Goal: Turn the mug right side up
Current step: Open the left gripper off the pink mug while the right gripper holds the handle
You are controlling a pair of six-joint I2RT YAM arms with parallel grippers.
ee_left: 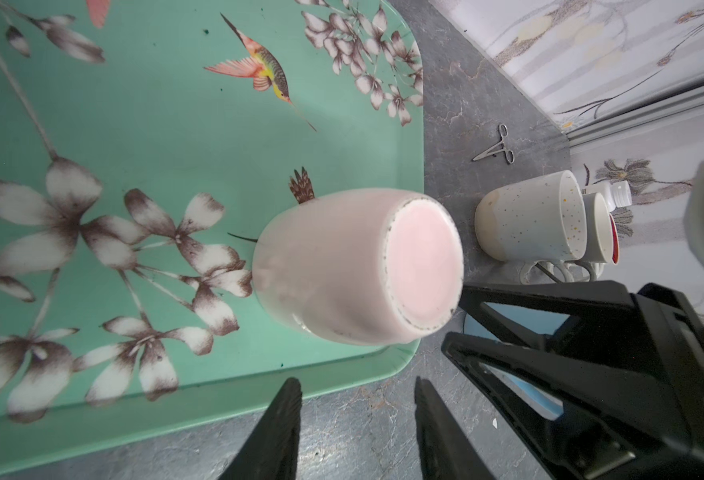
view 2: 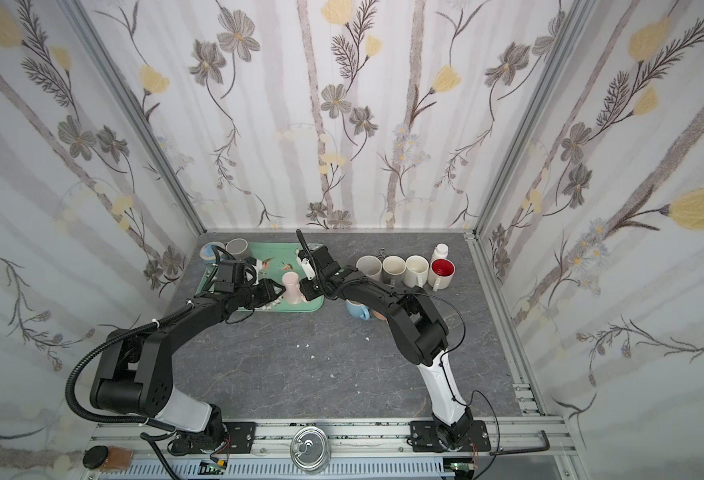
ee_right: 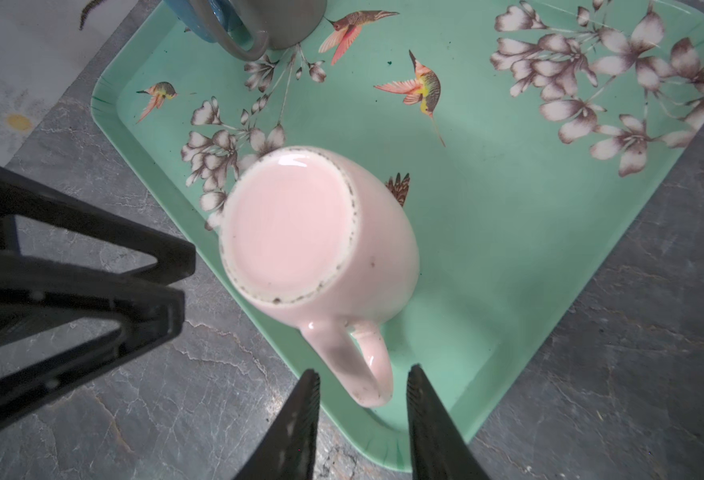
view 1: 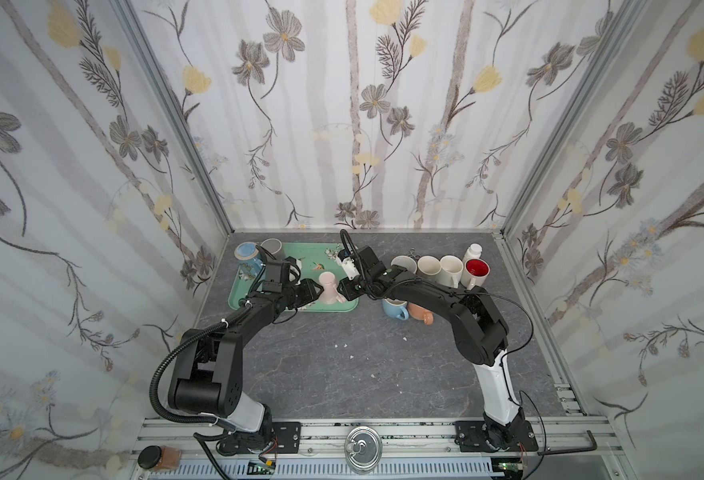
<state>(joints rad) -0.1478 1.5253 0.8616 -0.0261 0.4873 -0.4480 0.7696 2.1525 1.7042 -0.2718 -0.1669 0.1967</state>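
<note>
Right pincer (ee_right: 362,374) straddles rounded, glossy mug (ee_right: 321,232) handle.

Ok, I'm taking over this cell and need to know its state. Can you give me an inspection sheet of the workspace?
Surface: grey marbled table, a few white chips.
Job's things: pink mug upside down, base up, on the green tray.
Clutter: grey mug and blue mug on the tray; row of four mugs, white bottle, forceps; two more mugs beneath the right arm.
Grippers: left gripper open, short of the mug; right gripper open, jaws either side of the handle, not touching.
Cables: corrugated hose along left arm, black cable at right wrist.
Surroundings: floral walls; jar, tin lid, hex key on the front rail.
</note>
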